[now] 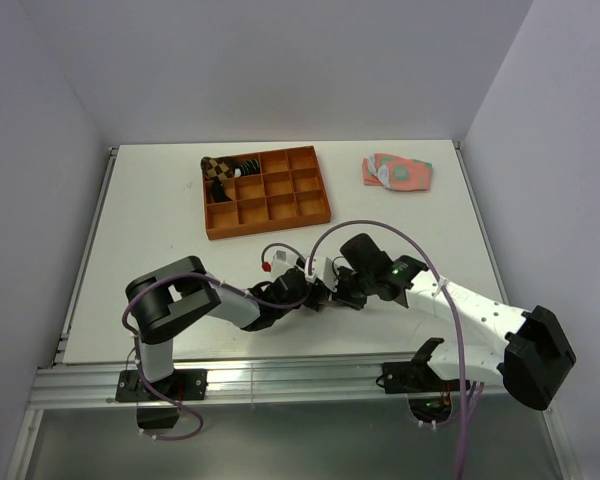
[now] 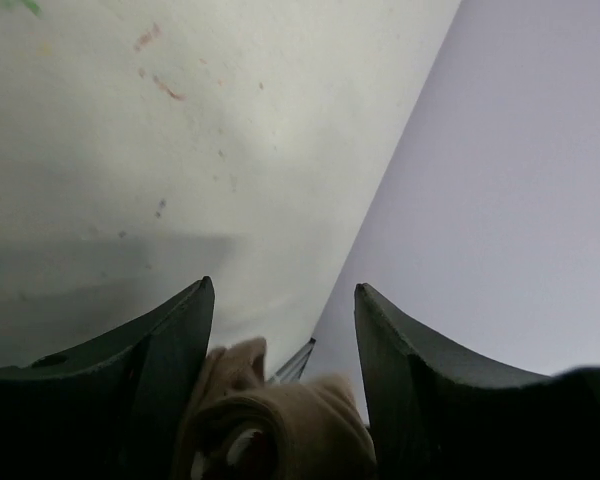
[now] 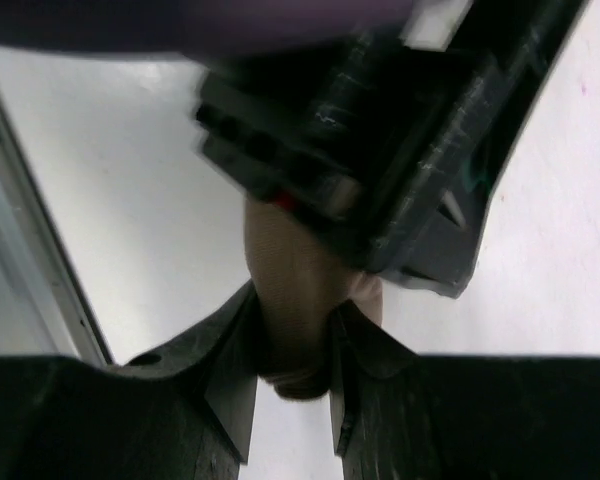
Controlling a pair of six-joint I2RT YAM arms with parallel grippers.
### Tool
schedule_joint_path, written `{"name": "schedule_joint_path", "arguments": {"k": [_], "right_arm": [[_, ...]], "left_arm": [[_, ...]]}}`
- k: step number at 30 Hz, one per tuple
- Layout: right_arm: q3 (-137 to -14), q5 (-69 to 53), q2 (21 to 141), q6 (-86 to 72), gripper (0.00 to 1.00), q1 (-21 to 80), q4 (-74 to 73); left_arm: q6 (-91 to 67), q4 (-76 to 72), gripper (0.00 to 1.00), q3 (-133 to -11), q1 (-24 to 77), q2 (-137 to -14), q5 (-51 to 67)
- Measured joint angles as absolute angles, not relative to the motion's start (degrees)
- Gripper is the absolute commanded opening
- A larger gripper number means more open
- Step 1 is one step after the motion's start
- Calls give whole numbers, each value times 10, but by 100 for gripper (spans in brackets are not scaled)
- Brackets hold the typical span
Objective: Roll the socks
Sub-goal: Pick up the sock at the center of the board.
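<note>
Both grippers meet at table centre: right gripper point(image 3: 292, 385) clamps the tan sock point(image 3: 290, 290); left gripper point(image 2: 285, 295) is closing on its bunched end, jaws apart.

No legible text, label, brand, number or sign anywhere in the three views.
</note>
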State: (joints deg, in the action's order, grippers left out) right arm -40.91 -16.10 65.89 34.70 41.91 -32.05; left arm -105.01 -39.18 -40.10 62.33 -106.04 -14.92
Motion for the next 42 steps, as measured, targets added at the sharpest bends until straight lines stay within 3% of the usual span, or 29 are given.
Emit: {"name": "schedule_joint_path", "arguments": {"k": [5,7,16,18,19,22,28,31,42], "right_arm": [[-409,-181,651,350,0,428,-317],[-409,-181,651,350,0,428,-318],[-409,-186,667,355,2,428,-317],[-412,-187,669,355,18,428,-319],[-415,-187,671,355,31,428,-322],[-438,-187,677,352,53,427,-347],[-548,-235,677,332,70,399,-419],[-630,-276,689,317,74,351,-453],[-798,-475,894,358,77,237,-645]], "left_arm": [[-1046,-398,56,-402,619,-1073,-149],[-1047,-401,48,-402,619,-1075,-149],[-1027,-395,0,-402,615,-1075,-147],[-1020,-396,1,-402,613,-1075,-144],[-1014,-397,0,-402,612,-1075,-144],[-994,-412,0,-399,608,-1072,-140],[-938,-457,0,-351,583,-1039,-140],[-908,-496,0,-322,565,-1024,-135],[-758,-626,0,-302,523,-972,-58]]}}
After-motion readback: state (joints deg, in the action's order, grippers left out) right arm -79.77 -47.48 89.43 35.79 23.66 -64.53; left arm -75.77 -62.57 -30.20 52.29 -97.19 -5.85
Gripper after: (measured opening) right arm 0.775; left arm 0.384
